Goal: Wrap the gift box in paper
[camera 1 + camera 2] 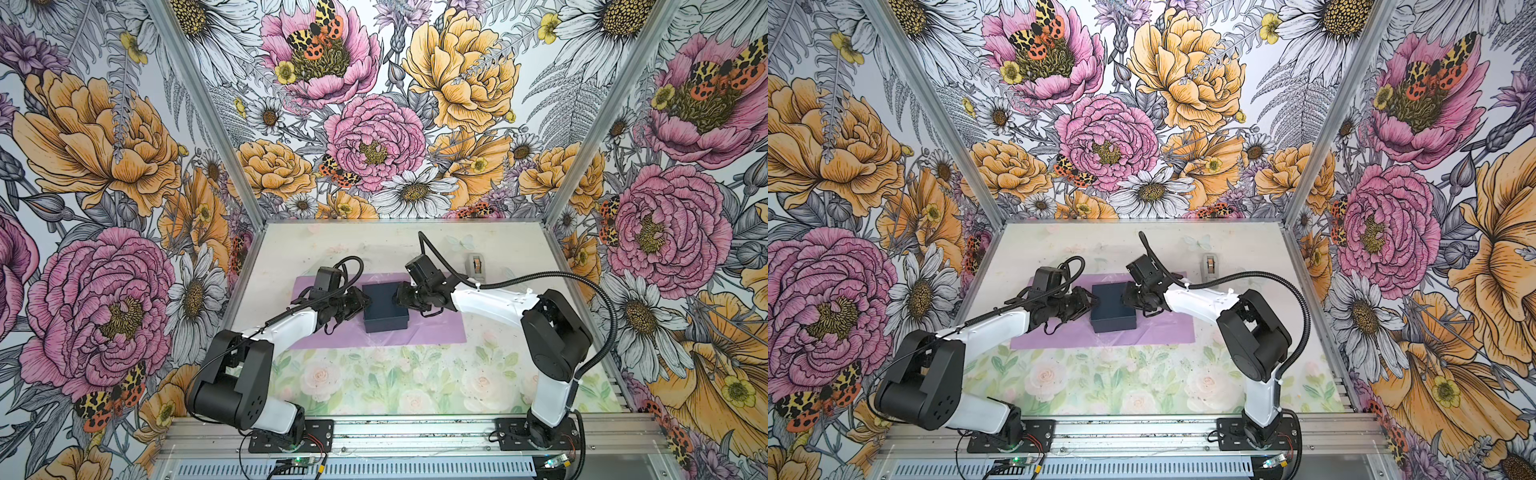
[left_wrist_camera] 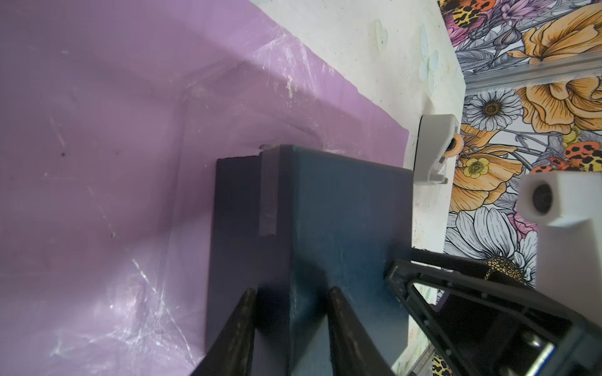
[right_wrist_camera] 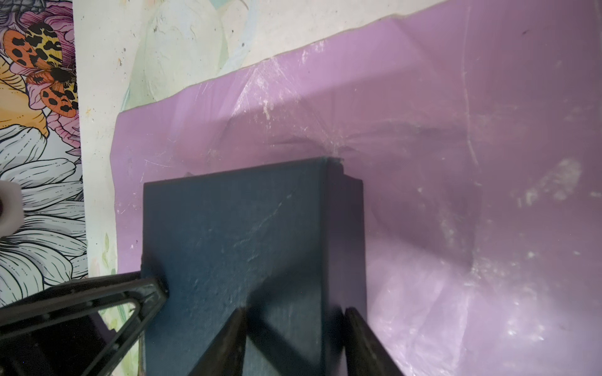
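**Figure. Two-handed approach to the gift box [image 1: 384,301].** The box sits top-up on the lilac paper [image 1: 440,330], roughly mid-sheet. The sheet is spread open on the counter [image 1: 374,249] with no flap raised. We judge that the wrapping proper has not yet begun.

**Hazards.**
- (a) The two hands meet the box at opposite edges. If one bites before the other, we expect the box to yaw or slide.
- (b) The sheet is thin and creased, so any sideways drag of the box is likely to carry the paper along and ruck it.
- (c) A step along the box's side in the left wrist view suggests a separate lid. A pinch that catches only that lid could lift it off the base.
- (d) The grey tape dispenser [image 1: 476,266] stands well apart, beyond the right forearm, and we see little risk of striking it.

**Pose.** The left arm [image 1: 291,328] and right arm [image 1: 490,307] reach inward from the near side of the counter, elbows raised and outward, forearms sloping down to the box.
- **Left hand:** The left hand [image 1: 366,302] meets the box's left edge. In the left wrist view its fingers [image 2: 239,332] straddle the edge between the navy top and the darker side.
- **Right hand:** The right hand [image 1: 397,296] meets the box's right edge. In the right wrist view its fingers [image 3: 228,341] straddle that edge likewise.
- **Jaws:** On both hands the jaws stand part-way apart with the box between them. We cannot tell whether the pads bear on it.
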You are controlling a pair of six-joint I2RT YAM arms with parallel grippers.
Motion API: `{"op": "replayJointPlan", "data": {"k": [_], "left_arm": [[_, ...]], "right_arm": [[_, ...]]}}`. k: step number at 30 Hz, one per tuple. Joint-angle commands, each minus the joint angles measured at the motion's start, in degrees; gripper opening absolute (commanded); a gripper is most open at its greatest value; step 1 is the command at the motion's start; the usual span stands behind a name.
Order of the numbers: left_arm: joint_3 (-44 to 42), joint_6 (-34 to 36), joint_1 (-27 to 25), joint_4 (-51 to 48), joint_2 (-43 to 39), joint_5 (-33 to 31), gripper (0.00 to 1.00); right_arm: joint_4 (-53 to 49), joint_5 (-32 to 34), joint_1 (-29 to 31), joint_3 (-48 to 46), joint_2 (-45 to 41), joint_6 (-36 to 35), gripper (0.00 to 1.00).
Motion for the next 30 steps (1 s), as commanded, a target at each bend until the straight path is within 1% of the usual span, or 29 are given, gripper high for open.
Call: {"op": "replayJointPlan", "data": {"k": [1, 12, 17, 19, 22, 24, 25, 28, 30], "left_arm": [[2.34, 1.78, 0.9, 1.08, -1.62, 1.07, 0.37], [3.21, 3.98, 3.57, 1.34, 1.32, 1.03, 0.37], [3.55, 4.37, 4.16, 1.53, 2.09, 0.64, 0.37], [3.45, 4.46, 4.41, 1.59, 2.47, 0.16, 0.37], [3.05, 4.64, 4.89, 0.82, 2.81, -0.88, 0.43], [2.68, 4.82, 5.03, 0.46, 2.74, -1.55, 0.47], [2.57, 4.82, 5.1, 0.41, 2.73, -1.59, 0.47], [2.32, 4.9, 5.33, 0.47, 2.98, -1.94, 0.47], [2.31, 4.77, 5.33, 0.71, 3.19, -1.81, 0.45]], "right_arm": [[0.08, 0.86, 1.41, 2.02, -0.92, 0.0, 0.48], [0.23, 3.64, 2.69, 3.97, 0.86, 0.26, 0.48], [0.18, 3.36, 2.69, 5.03, 2.17, 0.05, 0.49], [0.25, 3.22, 2.69, 5.28, 2.68, 0.09, 0.51], [0.16, 3.69, 2.55, 4.88, 2.77, 0.09, 0.58], [0.14, 3.31, 2.25, 4.47, 3.1, 0.09, 0.64], [0.12, 3.22, 2.19, 4.36, 3.3, 0.13, 0.66], [0.25, 2.35, 2.18, 4.65, 4.06, 0.09, 0.65], [0.31, 1.96, 2.27, 5.23, 4.55, -0.08, 0.61]]}}
